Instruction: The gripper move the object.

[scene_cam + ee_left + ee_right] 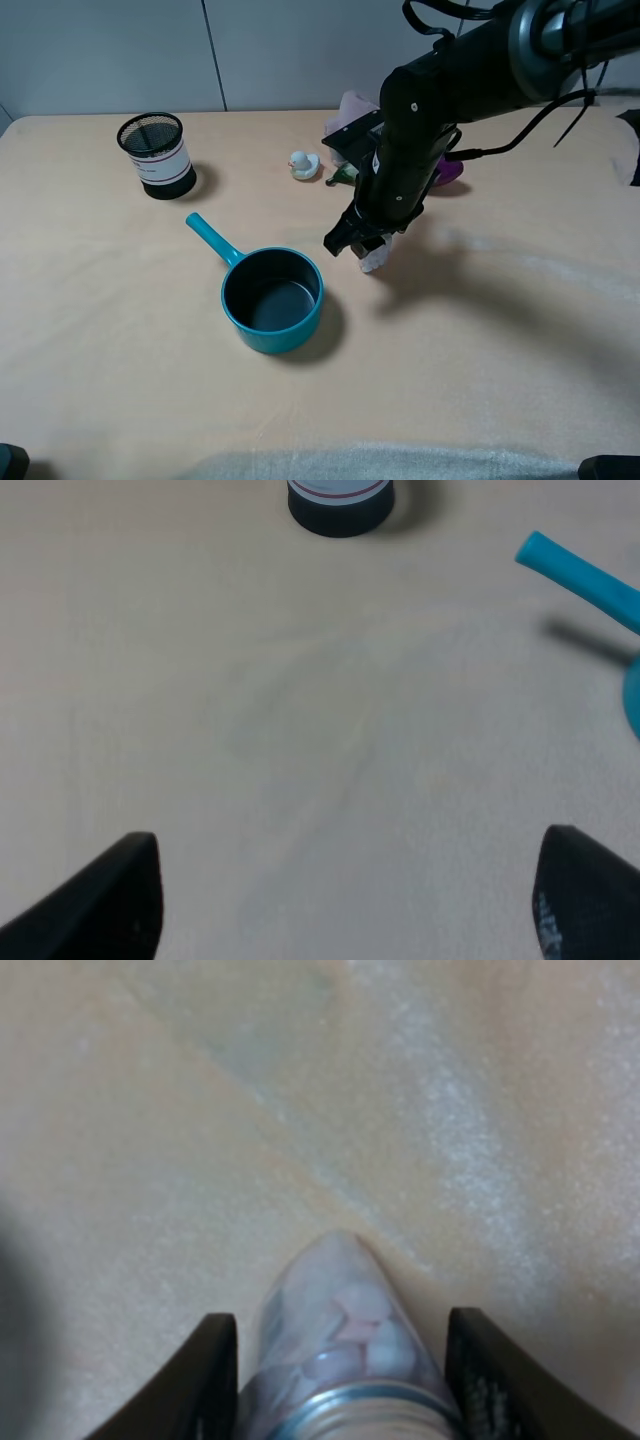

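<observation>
The right gripper (358,243) hangs just right of the teal saucepan (272,300), jaws clamped on the glass shaker (345,1350) near its metal cap, likely for carrying. Beyond the saucepan's handle, the left gripper (345,900) gapes empty.

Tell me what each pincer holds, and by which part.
The right pincer grips the glass shaker by its silver-capped end, glass body pointing away. The left pincer is open, holding nothing.

Teal pot (265,338), mesh cup (152,155), white duck (303,164)
</observation>
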`<state>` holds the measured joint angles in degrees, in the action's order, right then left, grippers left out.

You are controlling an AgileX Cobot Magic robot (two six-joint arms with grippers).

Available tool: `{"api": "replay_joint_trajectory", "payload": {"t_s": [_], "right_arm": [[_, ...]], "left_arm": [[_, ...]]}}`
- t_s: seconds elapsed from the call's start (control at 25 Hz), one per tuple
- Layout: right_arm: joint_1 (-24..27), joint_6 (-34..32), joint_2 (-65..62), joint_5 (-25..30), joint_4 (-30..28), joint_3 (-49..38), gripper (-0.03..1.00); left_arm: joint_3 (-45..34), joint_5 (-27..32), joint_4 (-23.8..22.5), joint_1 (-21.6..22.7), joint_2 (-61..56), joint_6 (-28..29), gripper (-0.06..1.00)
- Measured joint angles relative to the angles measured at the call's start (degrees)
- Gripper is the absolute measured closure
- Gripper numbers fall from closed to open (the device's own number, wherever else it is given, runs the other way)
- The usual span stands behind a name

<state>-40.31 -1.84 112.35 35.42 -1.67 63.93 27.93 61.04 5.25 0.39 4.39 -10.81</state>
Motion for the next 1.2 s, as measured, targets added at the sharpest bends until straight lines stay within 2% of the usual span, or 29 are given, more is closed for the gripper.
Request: {"api": "replay_joint_trajectory", "payload": {"t_s": [0.32,1.2], "right_arm": [[0.43,0.13,-0.11,1.05,-0.84,1.29,0.63],[0.85,0.13,-0.06,13.07,-3.24,24.58,0.63]], "left_arm": [[0.00,0.00,0.00,0.00,0.00,0.00,0.19],[0.00,0.00,0.00,0.00,0.00,0.00,0.19]]}}
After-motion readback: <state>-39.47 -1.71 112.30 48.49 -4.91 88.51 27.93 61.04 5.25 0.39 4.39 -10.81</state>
